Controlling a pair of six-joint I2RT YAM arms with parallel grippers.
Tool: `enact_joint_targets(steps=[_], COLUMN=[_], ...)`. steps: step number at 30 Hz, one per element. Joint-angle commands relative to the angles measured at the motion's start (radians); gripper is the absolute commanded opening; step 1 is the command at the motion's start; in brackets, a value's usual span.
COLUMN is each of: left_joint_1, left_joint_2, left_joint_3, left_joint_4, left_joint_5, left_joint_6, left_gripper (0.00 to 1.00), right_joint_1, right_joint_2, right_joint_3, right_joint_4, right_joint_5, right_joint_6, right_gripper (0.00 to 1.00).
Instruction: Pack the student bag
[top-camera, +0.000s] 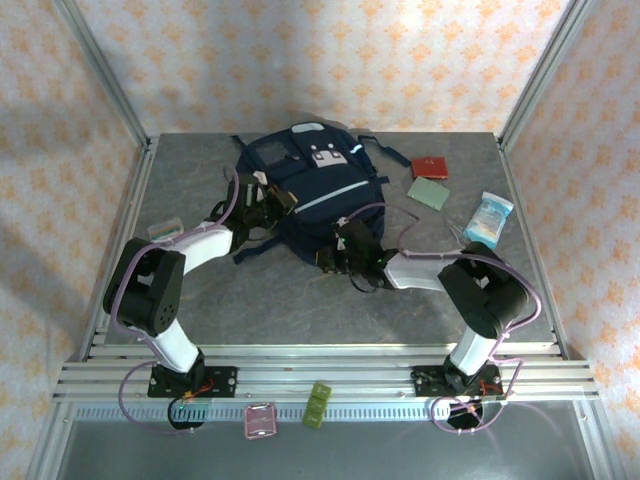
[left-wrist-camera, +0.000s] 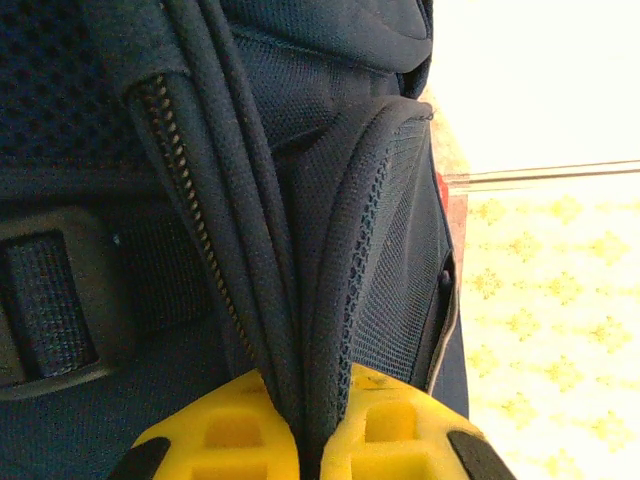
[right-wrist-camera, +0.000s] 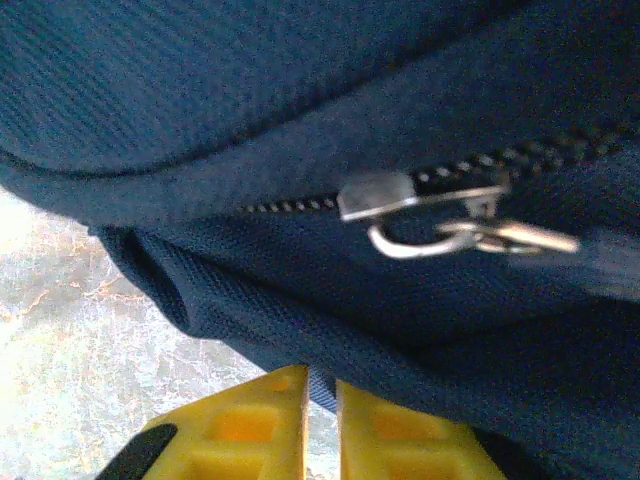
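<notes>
While the student bag (top-camera: 312, 190) lies on the table (top-camera: 300, 310), centre-back, the left gripper (left-wrist-camera: 310, 405) is clenched on a fold of the bag's dark mesh edge at its left side, beside a zipper track (left-wrist-camera: 190, 200). The right gripper (right-wrist-camera: 321, 390) is at the bag's near edge, its yellow fingers almost touching and pinching a thin strip of blue fabric just below a metal zipper pull (right-wrist-camera: 450, 232).

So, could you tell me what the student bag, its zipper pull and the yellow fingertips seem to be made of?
The student bag: matte navy woven fabric, judging by the visible weave. The zipper pull: probably metal, silvery with bright glints. The yellow fingertips: likely moulded plastic or rubber, matte, with recessed pockets.
</notes>
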Motion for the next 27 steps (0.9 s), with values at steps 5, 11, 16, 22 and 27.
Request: enact_joint_targets(steps=[5, 11, 16, 22, 27], left_joint_1=[-0.006, -0.010, -0.013, -0.029, -0.042], left_joint_2=[-0.100, -0.138, -0.146, -0.144, -0.143], left_joint_3=[0.014, 0.060, 0.062, 0.060, 0.047], left_joint_4=[0.252, 0.168, 0.154, 0.160, 0.176], left_joint_5=[0.061, 0.029, 0.028, 0.030, 0.035], left_joint_6=[-0.119, -0.098, -0.097, -0.104, -0.116], left_gripper=[0.00, 0.00, 0.00, 0.00, 0.00], right_joint_1=[-0.005, -0.005, -0.034, -0.083, -0.123], right_joint_2=[-0.093, -0.249, -0.294, -0.218, -0.152], right_joint_3=[0.008, -0.005, 0.037, 0.077, 0.095], right_joint_4=[-0.079, -0.067, -0.114, -0.051, 0.031], right_joint_5=[0.120, 0.103, 0.105, -0.041, -0.145], right_joint_6=[0.000, -0.005, 0.020, 0.101, 0.184], right_gripper=[0.19, 0.34, 0.48, 0.51, 0.53])
